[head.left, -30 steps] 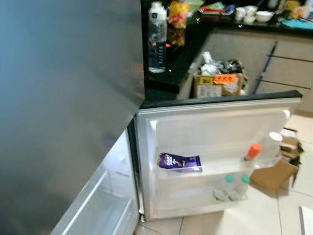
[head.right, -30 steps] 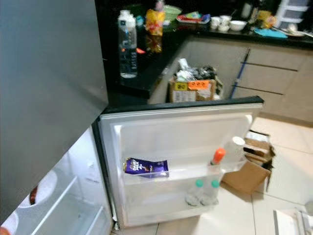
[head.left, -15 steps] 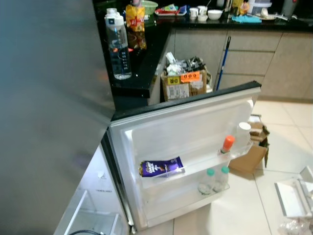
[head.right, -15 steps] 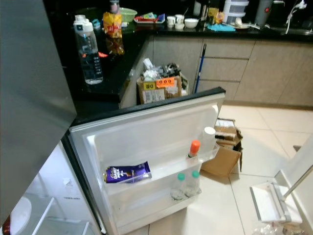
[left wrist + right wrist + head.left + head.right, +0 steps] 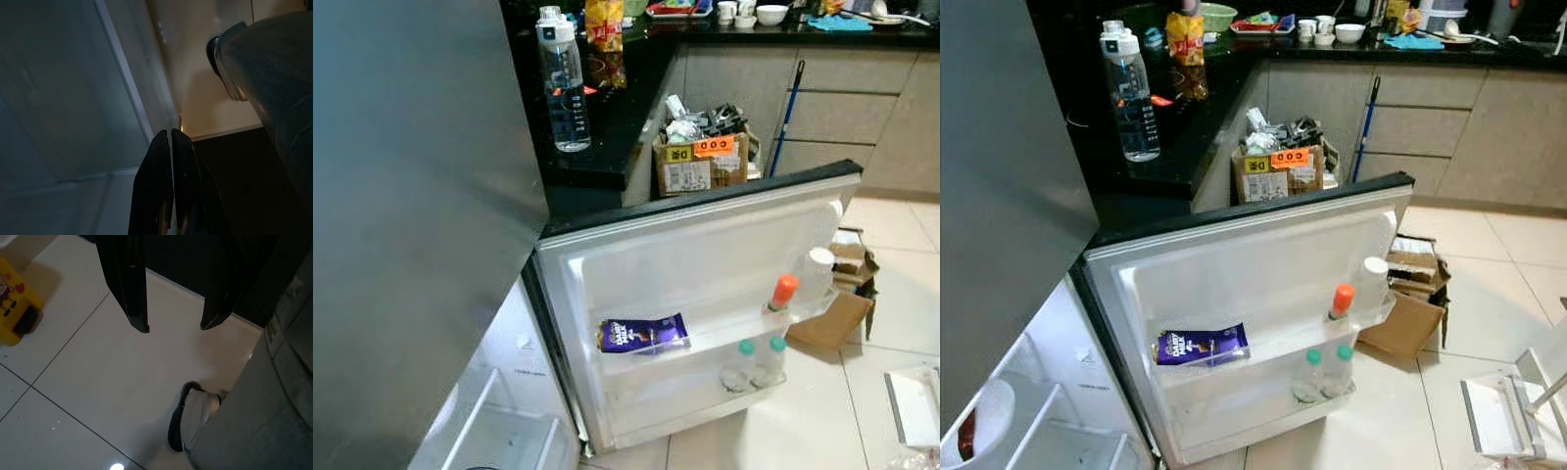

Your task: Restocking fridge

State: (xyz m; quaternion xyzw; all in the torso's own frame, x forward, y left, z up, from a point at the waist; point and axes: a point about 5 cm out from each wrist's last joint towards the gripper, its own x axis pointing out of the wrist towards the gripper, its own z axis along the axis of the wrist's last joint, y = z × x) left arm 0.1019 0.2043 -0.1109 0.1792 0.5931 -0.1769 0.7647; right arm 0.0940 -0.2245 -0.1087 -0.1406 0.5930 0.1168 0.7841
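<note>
two small green-capped bottles [image 5: 754, 362] stand on the bottom shelf of your open fridge door [image 5: 705, 255], with a purple chocolate packet [image 5: 643, 334] on the shelf above and an orange-capped bottle [image 5: 783, 293] beside it. your left gripper [image 5: 171, 134] hangs with jaws pressed together; your right gripper [image 5: 174, 327] hangs spread above the tiled floor [image 5: 88, 396].

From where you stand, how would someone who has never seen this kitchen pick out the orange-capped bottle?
Find the open fridge door, its white inner side facing you. On its upper shelf, toward the free edge, stands the orange-capped bottle, beside a white-capped bottle. The two bottles on the shelf below have green caps, and the purple packet leans upright.
</note>
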